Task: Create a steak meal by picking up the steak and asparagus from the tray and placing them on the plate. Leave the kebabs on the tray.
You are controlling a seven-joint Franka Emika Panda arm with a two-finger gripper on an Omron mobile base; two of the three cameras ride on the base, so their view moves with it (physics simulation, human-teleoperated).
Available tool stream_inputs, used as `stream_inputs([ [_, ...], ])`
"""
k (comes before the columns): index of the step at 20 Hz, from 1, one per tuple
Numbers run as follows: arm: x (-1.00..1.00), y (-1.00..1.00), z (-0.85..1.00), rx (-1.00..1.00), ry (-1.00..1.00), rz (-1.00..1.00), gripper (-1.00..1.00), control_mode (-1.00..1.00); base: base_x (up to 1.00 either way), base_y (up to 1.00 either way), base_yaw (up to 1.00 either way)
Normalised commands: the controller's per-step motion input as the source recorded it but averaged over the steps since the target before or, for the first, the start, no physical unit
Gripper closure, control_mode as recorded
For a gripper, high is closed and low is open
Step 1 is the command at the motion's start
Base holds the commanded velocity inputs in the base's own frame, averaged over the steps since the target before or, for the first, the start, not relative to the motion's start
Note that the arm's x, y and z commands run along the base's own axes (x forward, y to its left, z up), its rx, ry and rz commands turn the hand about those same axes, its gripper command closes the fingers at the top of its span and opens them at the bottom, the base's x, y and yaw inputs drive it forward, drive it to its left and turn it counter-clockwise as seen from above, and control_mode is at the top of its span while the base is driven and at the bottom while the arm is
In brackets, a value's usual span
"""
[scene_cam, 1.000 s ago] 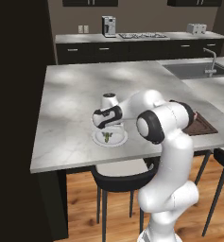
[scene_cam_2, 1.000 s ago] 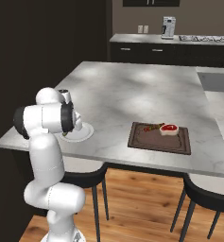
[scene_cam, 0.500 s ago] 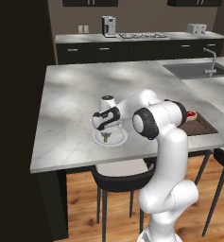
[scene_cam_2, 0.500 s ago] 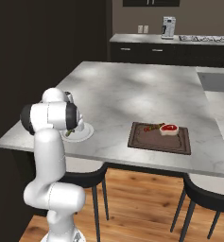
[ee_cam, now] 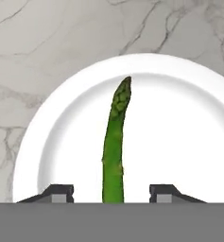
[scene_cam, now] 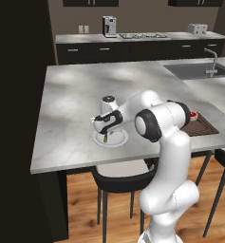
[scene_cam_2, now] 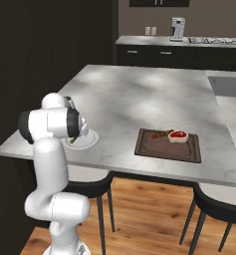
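You are seeing the gripper (ee_cam: 111,194) hovering with fingers apart, the bumpy green asparagus (ee_cam: 115,151) lying between them on the smooth round plate (ee_cam: 189,132), centre frame.

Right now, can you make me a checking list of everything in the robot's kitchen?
Surface: grey marble island counter.
Plate: white plate near the counter's front edge, under the gripper.
Asparagus: green asparagus lies across the plate, between the fingertips.
Steak: steak on the tray.
Tray: dark brown tray, to the plate's right in the right base view.
Kebabs: a kebab beside the steak.
Clutter: nothing seen.
Gripper: gripper open, low over the plate, fingertips apart from the asparagus.
Cables: nothing seen.
Surroundings: sink, coffee machine, stools.
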Motion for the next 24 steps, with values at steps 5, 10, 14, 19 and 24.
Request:
stream_inputs([
  [5, -0.36, -0.2, 0.36, 0.0, -0.08, 0.0, -1.0, -1.0, 0.0, 0.0, 0.0],
  [10, -0.5, -0.6, 0.79, 0.0, -0.08, 0.0, -1.0, -1.0, 0.0, 0.0, 0.0],
  [14, -0.35, -0.98, 0.58, 0.02, -0.04, -0.07, -1.0, -1.0, 0.0, 0.0, 0.0],
  [19, -0.16, -1.0, 0.49, 0.01, -0.01, -0.14, -1.0, -1.0, 0.0, 0.0, 0.0],
  [24, -0.03, -1.0, 0.26, 0.0, 0.0, -0.14, -1.0, -1.0, 0.0, 0.0, 0.0],
])
